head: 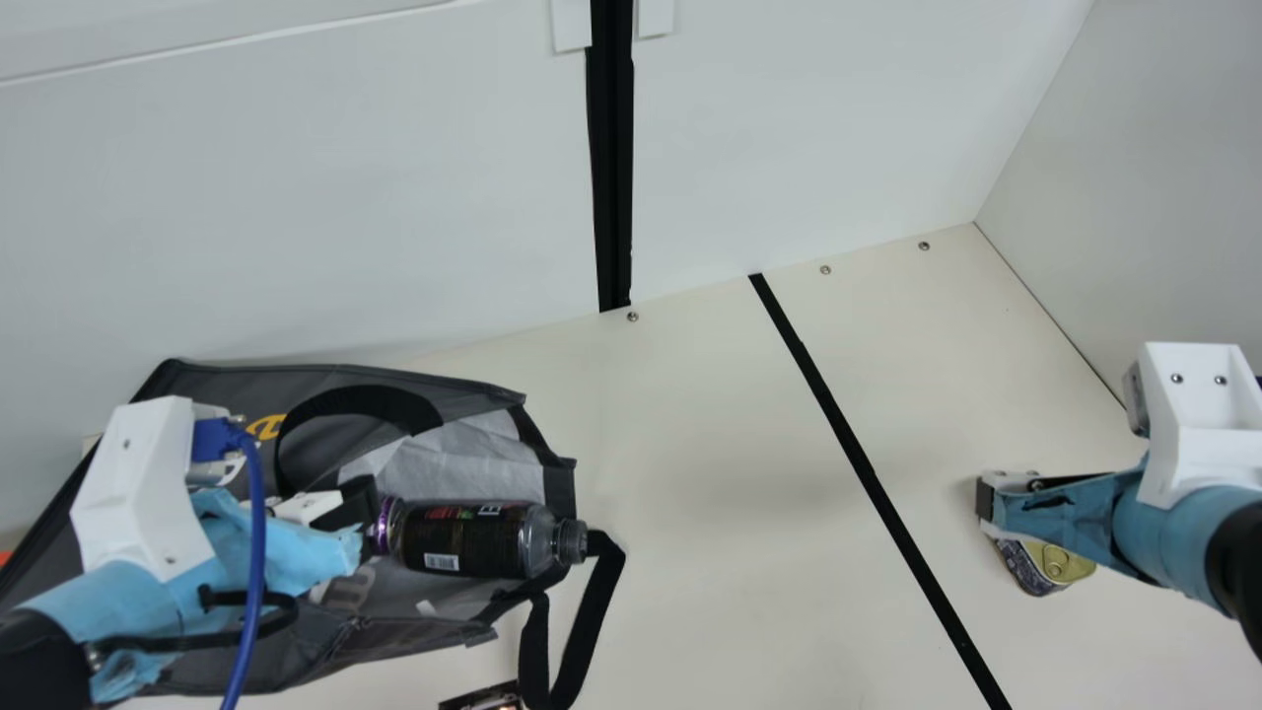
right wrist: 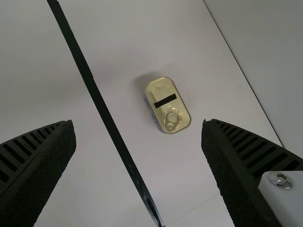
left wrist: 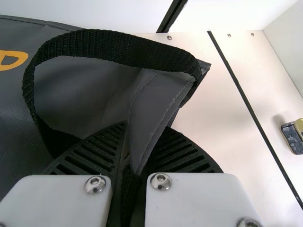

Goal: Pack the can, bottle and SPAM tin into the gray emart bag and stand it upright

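Ribbed black fingers (left wrist: 102,149) of the left gripper (head: 363,518) pinch a stitched, smooth gray fold of the emart bag (head: 458,459), which lies on its side, pale lining showing, with the round-shouldered plastic bottle (head: 463,537) lying in its mouth and the cap poking past the rim. Coarse woven black webbing (left wrist: 118,47) arches over the bag's gray side. Well to the right of the bag, past a straight black stripe (head: 868,473), sits the round-cornered metal SPAM tin (right wrist: 161,99), ring-pull up, the right gripper (head: 986,503) near it with fingers wide apart.
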Controlling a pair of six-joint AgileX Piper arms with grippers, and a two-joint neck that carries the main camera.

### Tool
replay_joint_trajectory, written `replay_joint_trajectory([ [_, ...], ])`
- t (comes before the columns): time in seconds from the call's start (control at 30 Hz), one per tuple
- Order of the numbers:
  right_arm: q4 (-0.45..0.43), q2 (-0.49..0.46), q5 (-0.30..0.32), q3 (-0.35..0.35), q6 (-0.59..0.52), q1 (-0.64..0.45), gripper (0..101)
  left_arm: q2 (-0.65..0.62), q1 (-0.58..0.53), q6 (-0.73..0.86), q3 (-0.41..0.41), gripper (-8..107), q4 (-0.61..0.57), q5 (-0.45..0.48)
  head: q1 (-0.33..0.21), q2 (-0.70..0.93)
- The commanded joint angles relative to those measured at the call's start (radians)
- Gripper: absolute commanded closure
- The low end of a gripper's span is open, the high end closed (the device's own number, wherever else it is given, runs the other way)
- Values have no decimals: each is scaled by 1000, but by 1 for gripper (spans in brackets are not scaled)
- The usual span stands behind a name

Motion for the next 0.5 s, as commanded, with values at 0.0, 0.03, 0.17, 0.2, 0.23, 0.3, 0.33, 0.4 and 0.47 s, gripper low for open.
replay_joint_trajectory([
  [0.0,14,17,-17,5,-33,-26,6,0,0,0,0,107,0,0,-23,-2],
  [0.03,21,25,-26,7,-47,-38,6,0,0,0,0,107,0,0,-23,-2],
  [0.17,48,60,-58,13,-108,-84,6,0,0,0,0,107,0,0,-23,-2],
  [0.2,54,68,-66,15,-122,-94,6,0,0,0,0,107,0,0,-23,-2],
  [0.23,61,77,-73,15,-137,-106,6,0,0,0,0,107,0,0,-23,-2],
  [0.3,74,93,-86,16,-168,-127,6,0,0,0,0,107,0,0,-23,-2],
  [0.33,79,101,-92,15,-184,-137,6,0,0,0,0,107,0,0,-23,-2],
  [0.4,91,117,-102,14,-215,-156,6,0,0,0,0,107,0,0,-23,-2],
  [0.47,103,132,-111,12,-248,-175,6,0,0,0,0,107,0,0,-23,-2],
])
